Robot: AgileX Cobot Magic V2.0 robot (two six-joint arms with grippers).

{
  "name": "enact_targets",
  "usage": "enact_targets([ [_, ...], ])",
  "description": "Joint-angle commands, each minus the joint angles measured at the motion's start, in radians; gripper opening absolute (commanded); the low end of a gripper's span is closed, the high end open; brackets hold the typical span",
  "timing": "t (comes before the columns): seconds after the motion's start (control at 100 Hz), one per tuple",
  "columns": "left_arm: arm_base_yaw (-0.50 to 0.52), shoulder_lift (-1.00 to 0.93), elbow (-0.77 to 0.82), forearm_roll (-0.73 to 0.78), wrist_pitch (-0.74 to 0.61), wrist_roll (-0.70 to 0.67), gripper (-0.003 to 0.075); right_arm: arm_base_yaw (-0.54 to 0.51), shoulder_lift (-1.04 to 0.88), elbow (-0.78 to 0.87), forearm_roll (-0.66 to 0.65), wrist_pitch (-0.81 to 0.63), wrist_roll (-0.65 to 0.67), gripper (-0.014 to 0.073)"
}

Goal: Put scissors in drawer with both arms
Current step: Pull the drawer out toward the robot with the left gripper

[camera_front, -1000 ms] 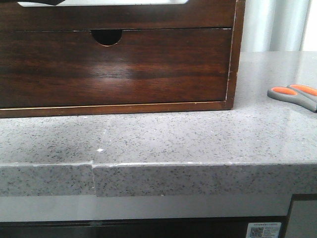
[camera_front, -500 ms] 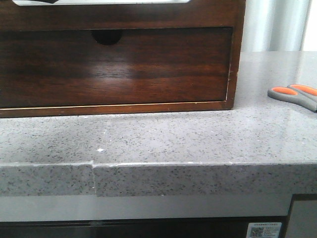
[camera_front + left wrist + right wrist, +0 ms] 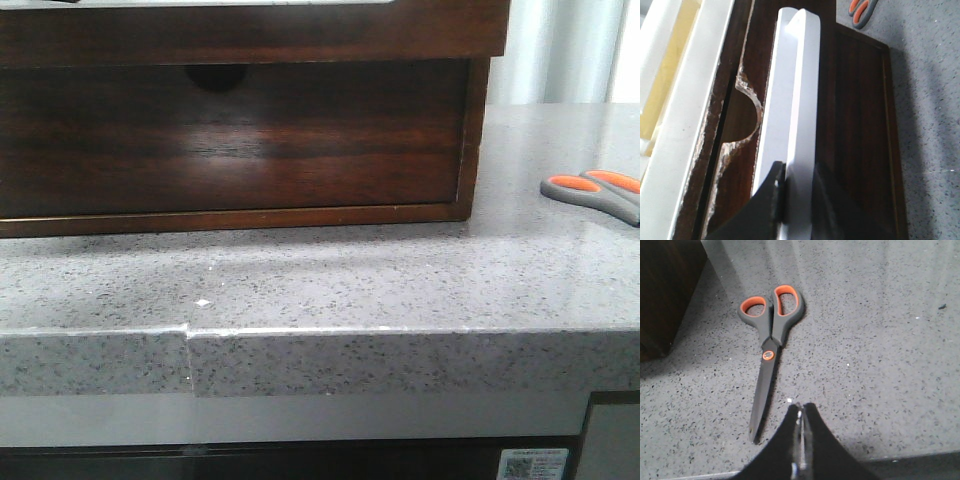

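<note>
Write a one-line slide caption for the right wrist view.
Closed grey scissors with orange-lined handles lie flat on the speckled countertop, just ahead of the shut right gripper.

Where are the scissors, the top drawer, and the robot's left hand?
scissors (image 3: 771, 351): right wrist view, on the orange pivot.
drawer (image 3: 250, 35): front view, on its dark wooden front.
left hand (image 3: 790, 200): left wrist view, at its fingertips, shut on the drawer's white edge.

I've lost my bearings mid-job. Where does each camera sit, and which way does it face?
Front view: low, facing forward at the drawer above the notched drawer; no robot parts show.
Left wrist view: on the left arm, looking along the drawer's white edge; left gripper clamps it.
Right wrist view: above the counter, right gripper closed.
All three show the scissors.
</note>
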Motion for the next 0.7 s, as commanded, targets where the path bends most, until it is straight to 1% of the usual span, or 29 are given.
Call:
enact_targets([
  [0.0,-0.008,-0.049,-0.020,-0.035,-0.057,-0.018,-0.0022,-0.001,0.013,-0.036,0.001,-0.073,-0.004,-0.0061],
  [0.26,-0.008,-0.133,0.036,-0.035,-0.186,-0.021,-0.0022,-0.001,0.013,-0.036,0.001,-0.073,-0.004,-0.0061],
  [0.69,-0.008,-0.209,0.116,-0.037,-0.216,-0.025,-0.0022,-0.001,0.013,-0.036,0.001,-0.073,-0.004,-0.0061],
])
